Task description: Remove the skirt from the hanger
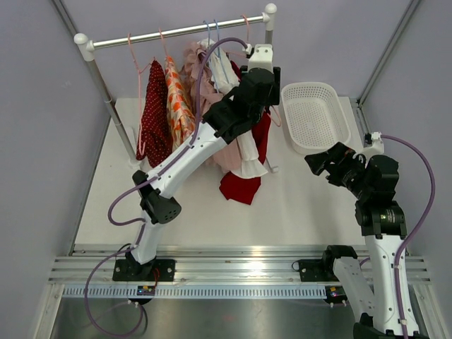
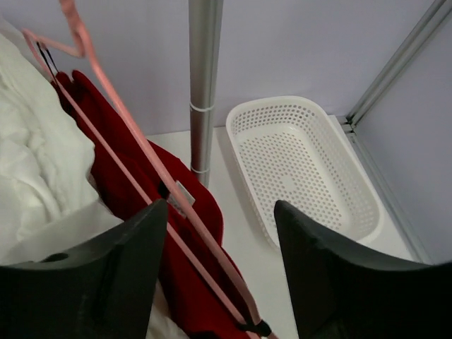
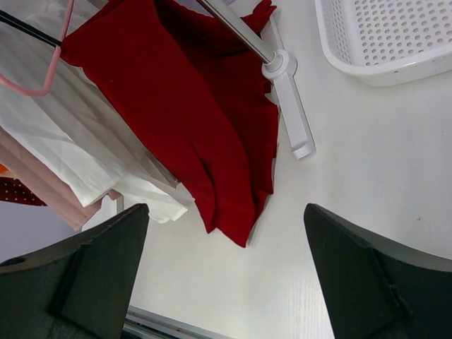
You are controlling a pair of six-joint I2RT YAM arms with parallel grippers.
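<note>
Straddling hanger (image 2: 131, 119) and skirt (image 2: 201, 233) mid-frame with left gripper (image 2: 219, 208) jaws spread (right gripper (image 3: 226, 208) agape too, right of top view).

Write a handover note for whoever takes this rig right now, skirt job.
Left gripper: open, fingers either side of the pink hanger, nothing gripped yet.
Right gripper: open, empty, above the table near the white basket.
Red skirt: on the pink hanger, at the right end of the rail, beside white garments.
Done: approach only.
Left: take the skirt off the hanger.
</note>
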